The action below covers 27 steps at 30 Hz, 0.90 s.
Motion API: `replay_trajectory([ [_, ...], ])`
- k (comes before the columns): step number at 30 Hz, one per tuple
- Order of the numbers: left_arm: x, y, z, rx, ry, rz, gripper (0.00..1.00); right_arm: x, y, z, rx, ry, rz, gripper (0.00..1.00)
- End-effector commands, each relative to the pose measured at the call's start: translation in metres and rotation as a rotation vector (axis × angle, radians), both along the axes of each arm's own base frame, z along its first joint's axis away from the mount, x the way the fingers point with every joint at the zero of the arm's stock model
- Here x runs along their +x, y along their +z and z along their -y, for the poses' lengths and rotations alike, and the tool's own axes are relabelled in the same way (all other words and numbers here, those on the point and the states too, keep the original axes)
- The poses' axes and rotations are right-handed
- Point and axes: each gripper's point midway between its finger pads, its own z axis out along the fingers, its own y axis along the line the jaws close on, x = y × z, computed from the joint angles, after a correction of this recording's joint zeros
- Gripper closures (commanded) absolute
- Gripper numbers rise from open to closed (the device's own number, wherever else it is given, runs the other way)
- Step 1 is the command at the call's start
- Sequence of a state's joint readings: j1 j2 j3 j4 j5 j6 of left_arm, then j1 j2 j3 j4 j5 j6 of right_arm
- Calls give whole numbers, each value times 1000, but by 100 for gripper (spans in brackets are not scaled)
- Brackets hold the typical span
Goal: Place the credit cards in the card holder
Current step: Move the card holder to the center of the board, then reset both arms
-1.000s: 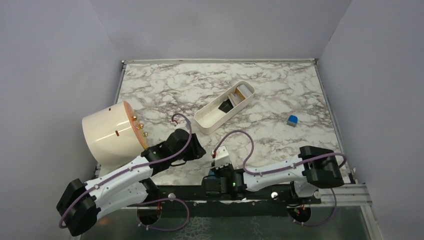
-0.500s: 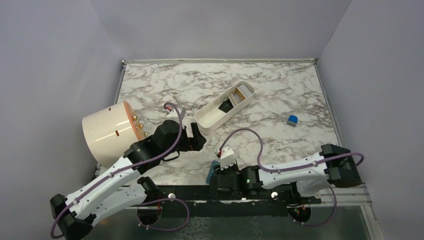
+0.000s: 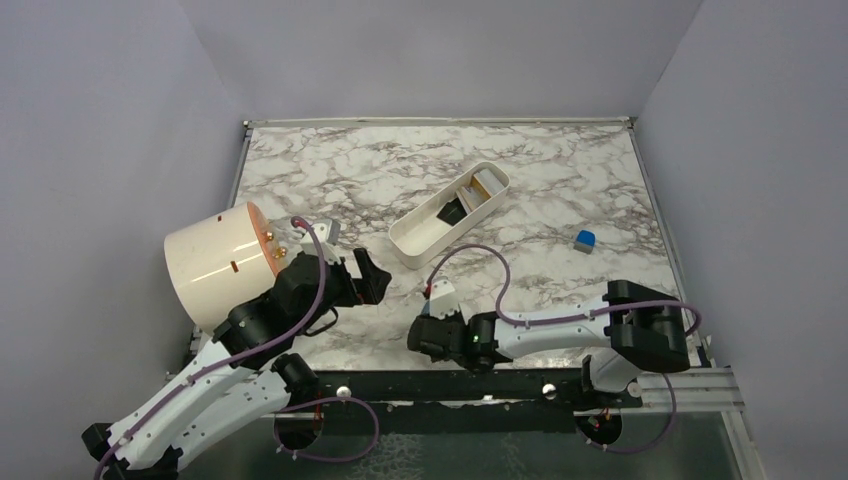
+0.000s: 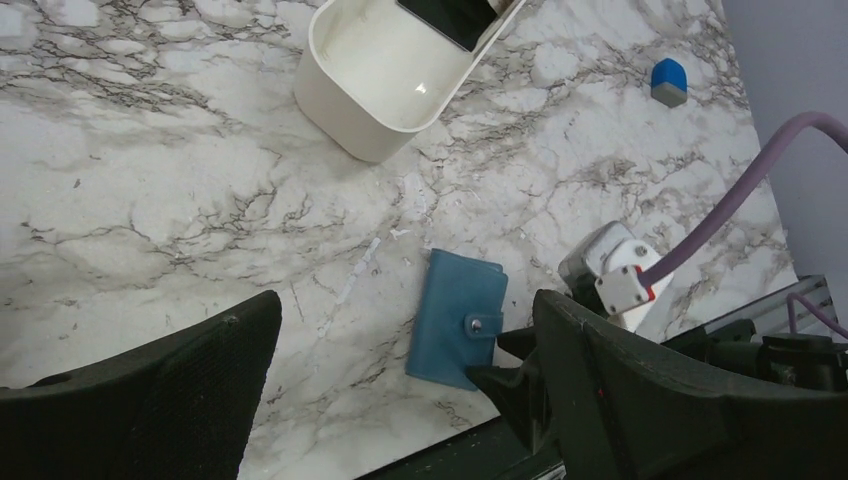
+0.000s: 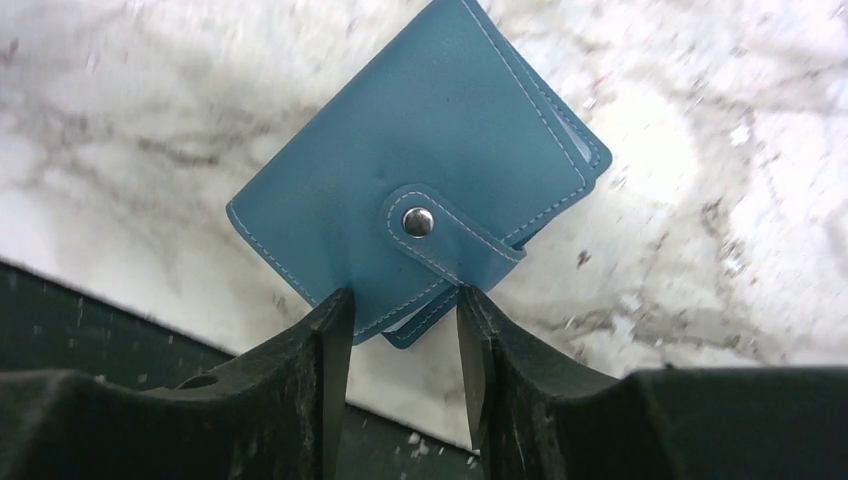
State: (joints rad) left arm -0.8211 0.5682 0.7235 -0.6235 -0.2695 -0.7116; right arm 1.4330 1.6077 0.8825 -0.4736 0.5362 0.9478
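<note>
1. Card holder [image 5: 420,200]: teal, folded shut, snap tab fastened. Lay flat on the marble surface [image 4: 150,200], close to its front edge and well apart from the tray.
2. Credit cards [image 3: 478,185]: stood leaning in the far end of the long white tray [image 3: 418,243], with black, tan and pale ones among them. Number not to be told. None seen outside the tray.
3. Right tool [image 5: 398,310]: fingers parted, tips set either side of the holder's near edge, just below the tab. Nothing clamped. Whether touching the cover, not to be told.
4. Left tool [image 4: 405,297]: fingers spread wide, empty. Hung above the surface, looking down on both tray and holder.
5. Blue cube [image 3: 585,239]: off to the right, well apart from everything else. No part of the job.
6. Step in hand, as judged: securing the holder so as to open it. No card loaded, so the task was barely begun.
7. Next move, as judged: called for pinning or pinching the thin cover, undoing the snap, then spreading the booklet to bare its pockets. Only then fetching a card from the tray, probably with the left tool.
8. Risk, as judged: flat, slippery holder near the surface's edge, apt to slide rather than lift.
</note>
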Motion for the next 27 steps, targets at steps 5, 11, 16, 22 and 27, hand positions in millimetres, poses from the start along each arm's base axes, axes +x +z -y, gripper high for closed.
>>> replay_trajectory([
  [5, 4, 2, -12, 44, 35, 32, 1, 51, 20, 27, -19, -37, 107, 58],
  [11, 0, 14, 3, -8, -29, 37, 1, 51, 90, 42, 132, -74, 152, 51],
  [16, -7, 54, 20, -117, -151, 166, 1, 46, 162, 54, 385, -95, 198, 19],
  [22, -2, 86, 8, -142, -106, 270, 1, 45, 242, 73, 579, -73, 299, 12],
  [27, 1, 86, 10, -136, -99, 254, 1, 46, 266, 83, 619, -88, 325, 12],
])
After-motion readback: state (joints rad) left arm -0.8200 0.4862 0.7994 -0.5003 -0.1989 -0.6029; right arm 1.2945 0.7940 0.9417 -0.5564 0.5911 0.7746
